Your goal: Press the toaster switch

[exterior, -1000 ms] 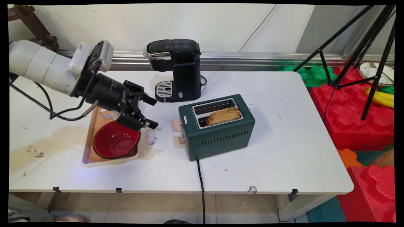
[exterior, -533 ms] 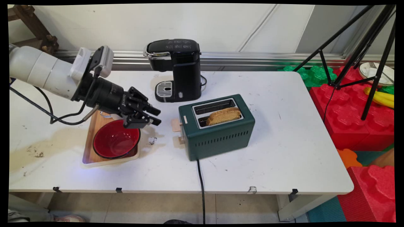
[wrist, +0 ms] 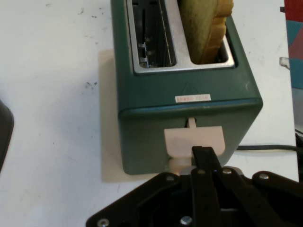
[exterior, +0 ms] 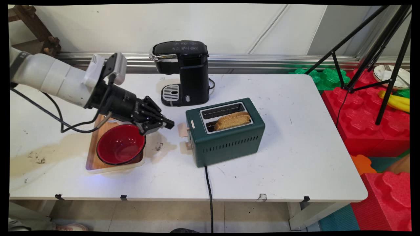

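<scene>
Clenched since a second ago, fingers [wrist: 204,158] now sit just before toaster's lever [wrist: 194,142].

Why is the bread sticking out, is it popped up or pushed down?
Popped up: the bread sticks out of the toaster slot, and its lever sits high.

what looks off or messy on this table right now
A brownish stain spreads over the white table left of the wooden tray. The bread slice sits tilted in the green toaster, not fully down.
</scene>
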You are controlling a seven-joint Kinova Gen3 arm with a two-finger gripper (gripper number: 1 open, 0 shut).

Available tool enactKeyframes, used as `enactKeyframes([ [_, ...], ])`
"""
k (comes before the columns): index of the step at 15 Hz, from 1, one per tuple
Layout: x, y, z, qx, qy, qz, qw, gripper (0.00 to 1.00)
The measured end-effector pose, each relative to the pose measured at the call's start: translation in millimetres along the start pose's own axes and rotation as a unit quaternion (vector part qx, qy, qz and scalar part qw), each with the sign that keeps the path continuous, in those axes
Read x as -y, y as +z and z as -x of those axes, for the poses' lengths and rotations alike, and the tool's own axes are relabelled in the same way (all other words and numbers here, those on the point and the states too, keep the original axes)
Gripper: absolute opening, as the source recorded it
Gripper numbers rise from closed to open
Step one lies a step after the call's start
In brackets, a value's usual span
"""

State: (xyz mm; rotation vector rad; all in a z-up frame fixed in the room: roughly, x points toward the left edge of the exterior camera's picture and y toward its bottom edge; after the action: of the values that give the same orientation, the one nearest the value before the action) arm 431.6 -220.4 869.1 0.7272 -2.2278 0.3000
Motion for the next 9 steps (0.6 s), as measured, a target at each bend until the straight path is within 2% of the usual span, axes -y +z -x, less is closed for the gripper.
enactKeyframes([
  [9,-0.6,22.1,-5.6,-0.001,-0.007,-0.002,1.0000,0.00],
])
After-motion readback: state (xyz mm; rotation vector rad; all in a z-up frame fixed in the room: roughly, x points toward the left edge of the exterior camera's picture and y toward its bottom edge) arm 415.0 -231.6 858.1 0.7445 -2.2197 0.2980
